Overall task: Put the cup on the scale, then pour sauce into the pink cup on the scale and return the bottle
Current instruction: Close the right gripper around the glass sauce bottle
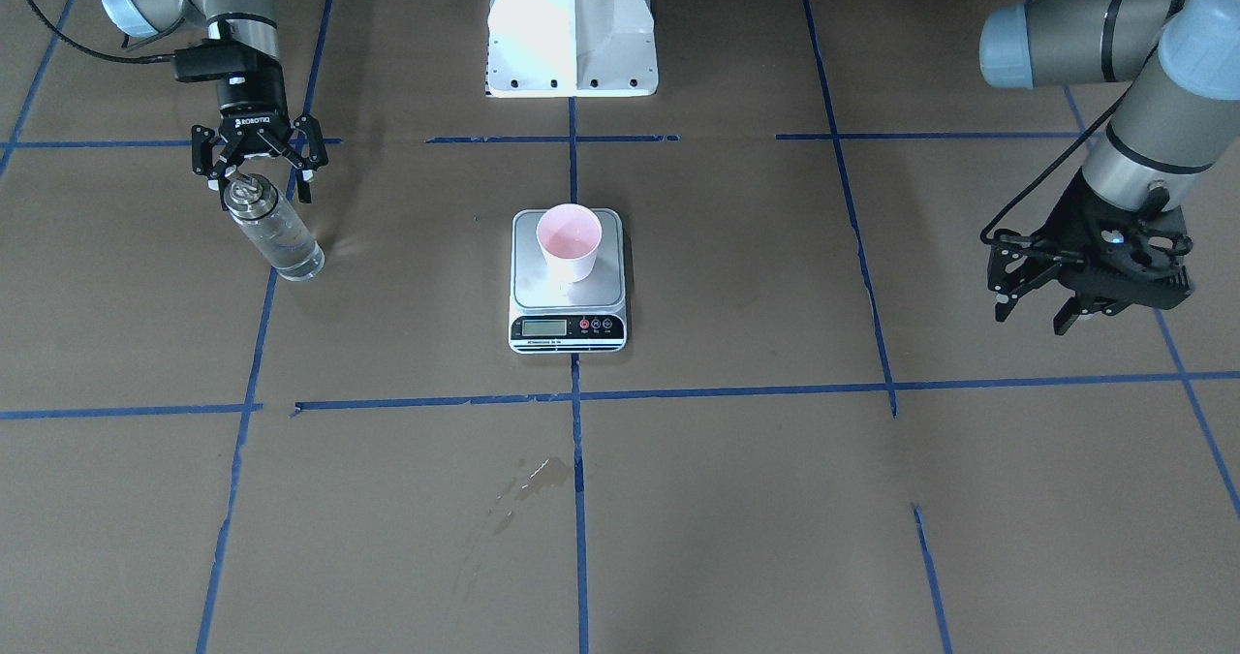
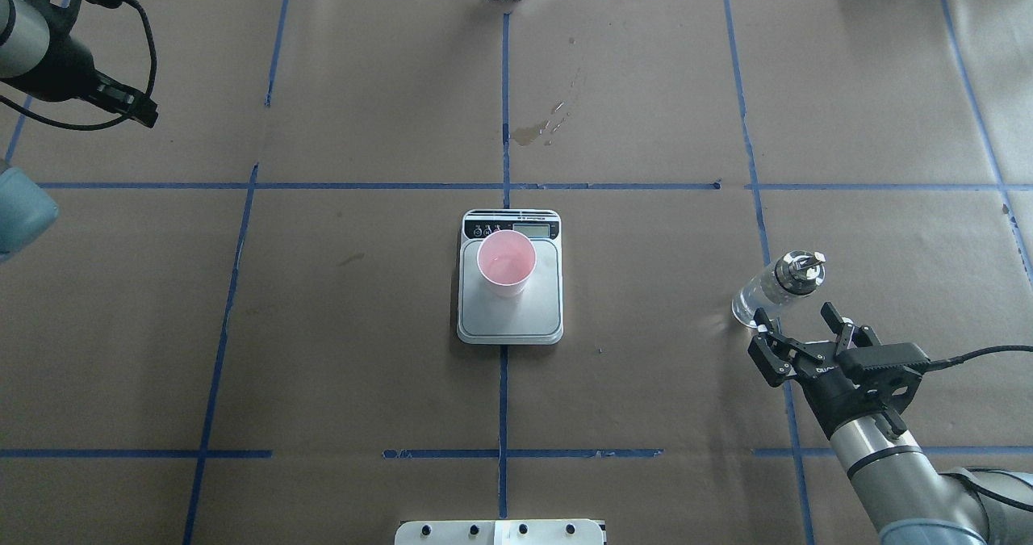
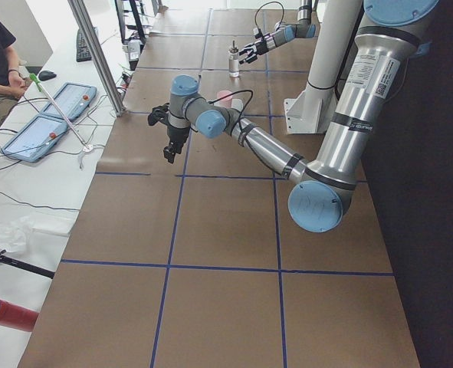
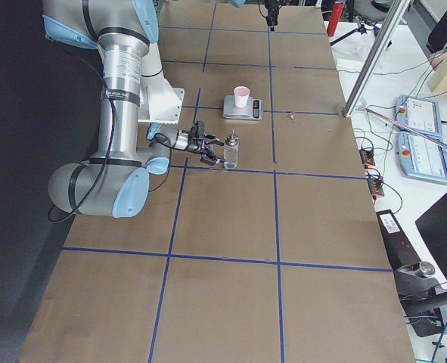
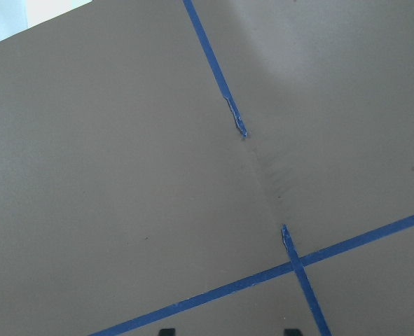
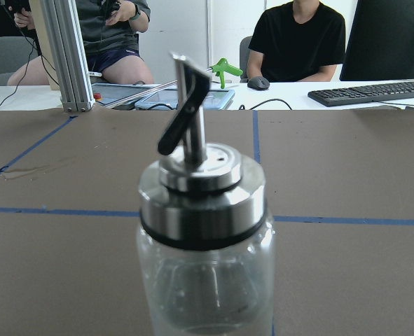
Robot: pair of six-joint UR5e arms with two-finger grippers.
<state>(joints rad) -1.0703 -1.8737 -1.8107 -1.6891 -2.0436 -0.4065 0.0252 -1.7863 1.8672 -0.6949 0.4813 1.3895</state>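
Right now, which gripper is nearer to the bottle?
Right. The right gripper sits open just on the robot's side of the bottle, close to its cap. The left gripper hangs far off across the table, beyond the scale.

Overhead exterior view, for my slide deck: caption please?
Cup sits on the scale; right claw open beside the standing bottle.

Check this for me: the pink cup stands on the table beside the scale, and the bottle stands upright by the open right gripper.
One thing is wrong. The cup is not beside the scale; it stands on the scale's steel platform, as the overhead exterior view shows. The bottle does stand upright by the open right gripper.
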